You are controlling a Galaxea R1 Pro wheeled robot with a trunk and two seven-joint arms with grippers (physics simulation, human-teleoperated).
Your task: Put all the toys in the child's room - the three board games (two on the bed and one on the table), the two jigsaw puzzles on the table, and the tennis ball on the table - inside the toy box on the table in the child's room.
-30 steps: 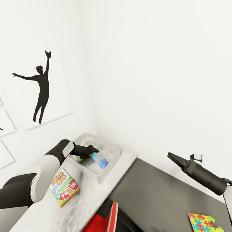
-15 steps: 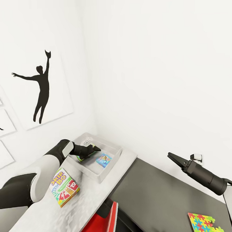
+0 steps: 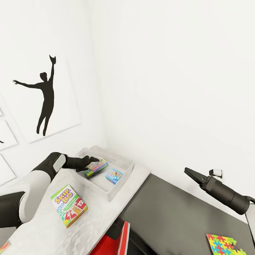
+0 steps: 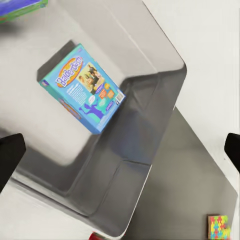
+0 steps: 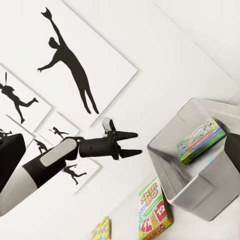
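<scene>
Blue-and-orange board game (image 3: 114, 176) in toy box (image 3: 124, 179) (left claw (image 3: 92, 159) open)

SKIP-BO board game (image 3: 68, 205): "SKIP-BO", "12" | blue board game (image 4: 82, 87): orange title, illegible

Jigsaw puzzle (image 3: 225, 246) on dark floor cut off by frame bottom. Second puzzle (image 3: 3, 247) clipped at left edge. Green game box (image 4: 20, 7) cropped, blurred.

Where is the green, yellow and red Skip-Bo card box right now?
In the head view, the Skip-Bo box lies flat on the pale desk, outside the grey toy bin, under the left arm.
</scene>
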